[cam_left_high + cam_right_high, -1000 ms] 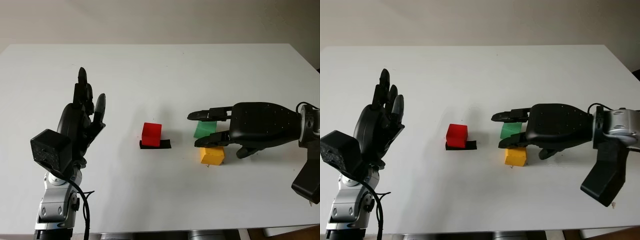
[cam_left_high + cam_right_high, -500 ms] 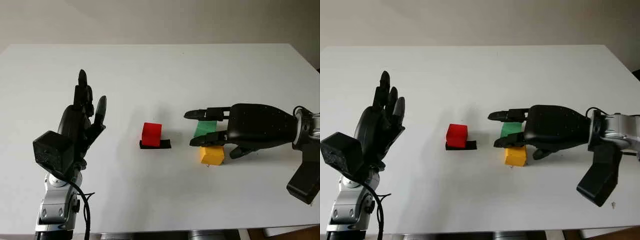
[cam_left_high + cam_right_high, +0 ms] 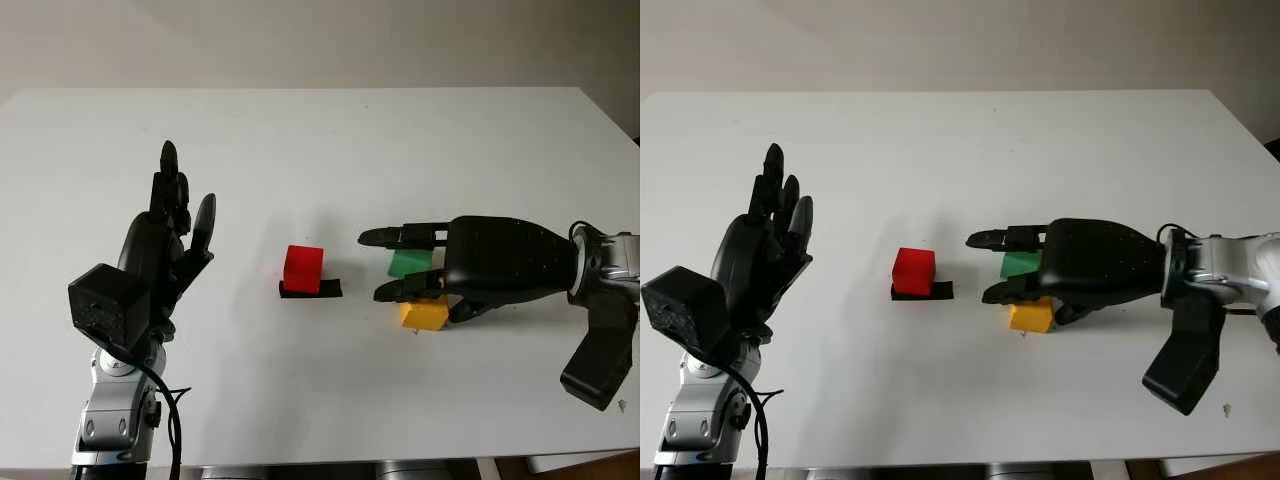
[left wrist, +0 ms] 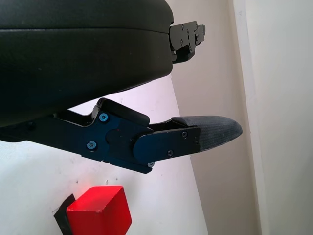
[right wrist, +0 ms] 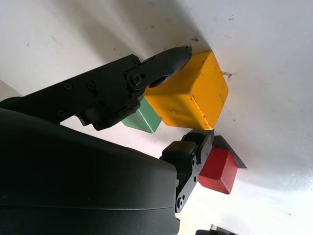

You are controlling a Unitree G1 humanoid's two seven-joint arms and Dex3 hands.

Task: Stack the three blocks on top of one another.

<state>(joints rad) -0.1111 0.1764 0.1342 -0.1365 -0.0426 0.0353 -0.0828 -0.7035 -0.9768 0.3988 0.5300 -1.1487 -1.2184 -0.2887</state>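
Beneath the right hand [image 3: 415, 265], whose extended fingers hold nothing, sit the green block [image 3: 409, 264] and the yellow block [image 3: 424, 315] just beside each other; the red block [image 3: 303, 268] stands apart on black tape [image 3: 310, 290]. White table [image 3: 320, 150], pale wall behind. Raised left hand [image 3: 165, 245] is open. The right hand has slid closer to the red block.

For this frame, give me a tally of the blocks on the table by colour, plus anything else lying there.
Red block: 1
Green block: 1
Yellow block: 1
Black tape patch under the red block: 1
Total: 4 things, 3 of them blocks
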